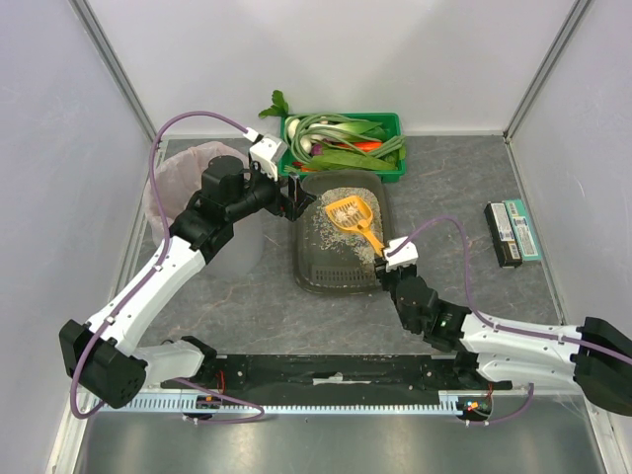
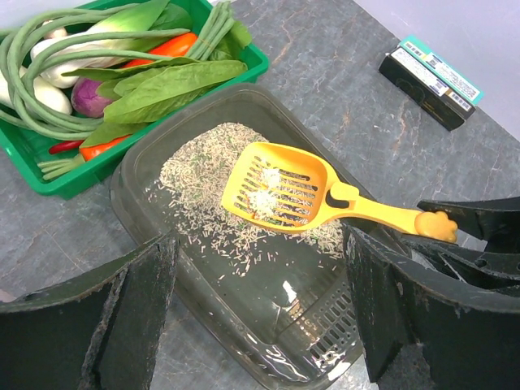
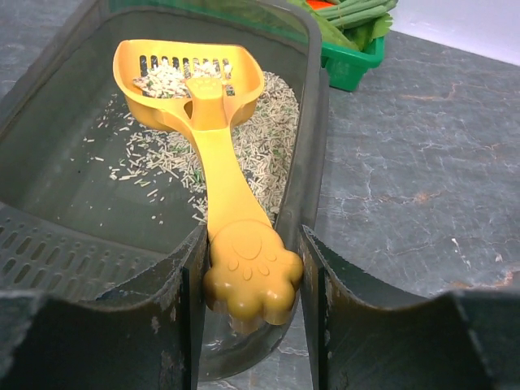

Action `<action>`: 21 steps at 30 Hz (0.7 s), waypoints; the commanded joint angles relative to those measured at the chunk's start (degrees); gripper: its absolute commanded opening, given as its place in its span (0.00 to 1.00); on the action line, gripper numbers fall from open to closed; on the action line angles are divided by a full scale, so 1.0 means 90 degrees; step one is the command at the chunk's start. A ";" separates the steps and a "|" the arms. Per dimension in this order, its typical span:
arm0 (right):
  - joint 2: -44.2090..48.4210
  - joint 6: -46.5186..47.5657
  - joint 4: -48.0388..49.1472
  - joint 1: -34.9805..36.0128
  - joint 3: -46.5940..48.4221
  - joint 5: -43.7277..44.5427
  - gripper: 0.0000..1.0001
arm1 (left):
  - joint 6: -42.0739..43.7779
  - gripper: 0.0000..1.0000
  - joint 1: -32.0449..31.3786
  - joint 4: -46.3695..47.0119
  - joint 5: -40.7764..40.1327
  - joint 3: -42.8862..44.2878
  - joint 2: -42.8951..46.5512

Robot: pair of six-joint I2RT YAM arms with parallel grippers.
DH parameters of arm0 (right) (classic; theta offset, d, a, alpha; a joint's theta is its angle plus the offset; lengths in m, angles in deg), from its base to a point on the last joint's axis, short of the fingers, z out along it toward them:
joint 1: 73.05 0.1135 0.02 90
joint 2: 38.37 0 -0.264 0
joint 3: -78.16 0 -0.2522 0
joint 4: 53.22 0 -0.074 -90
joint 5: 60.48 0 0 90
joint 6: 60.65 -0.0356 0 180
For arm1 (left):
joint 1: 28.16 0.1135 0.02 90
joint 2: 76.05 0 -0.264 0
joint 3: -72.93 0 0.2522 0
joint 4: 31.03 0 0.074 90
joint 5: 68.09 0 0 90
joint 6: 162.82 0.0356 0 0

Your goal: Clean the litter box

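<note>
Seen from above, the litter box [image 1: 331, 272] lay mid-table just in front of the green crate [image 1: 390, 123], with the bin [image 1: 183, 178] to its left. The right claw [image 1: 387, 255] reached over its near right corner with the yellow scoop [image 1: 348, 213], and the left claw [image 1: 292, 200] hung high over the far left corner, not touching it. The left wrist camera showed that claw's fingers [image 2: 122, 317] wide apart with nothing between them, and the scoop's slotted bowl apparently held level over the litter [image 2: 195, 171] so loose grains could sift through. The right wrist camera showed the right claw clamped on the paw-shaped handle end, a far-back hold that likely kept it clear of the grains.
</note>
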 commanded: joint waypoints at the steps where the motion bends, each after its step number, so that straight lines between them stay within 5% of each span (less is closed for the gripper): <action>1: 0.0261 0.0194 0.0828 -0.0009 -0.0169 -0.0612 0.00 | -0.0102 0.87 0.0028 0.0219 -0.0123 0.0089 0.0178; 5: 0.0056 0.0184 -0.0088 -0.0028 0.0280 0.0223 0.00 | -0.0209 0.87 0.0028 0.0200 -0.0202 0.0098 0.0110; 11: 0.0700 0.0682 -0.0204 -0.0009 0.0387 -0.0547 0.00 | -0.0841 0.88 0.0223 0.0277 0.0363 0.0274 0.0090; 15: 0.1062 0.1034 -0.1161 0.0001 0.0905 -0.0976 0.00 | -0.1741 0.89 0.1168 0.0668 0.1184 0.0108 0.0392; 21: 0.1638 0.1200 -0.2100 -0.0009 0.1559 -0.1446 0.00 | -0.0611 0.89 0.1356 -0.0376 -0.1007 0.0431 0.0811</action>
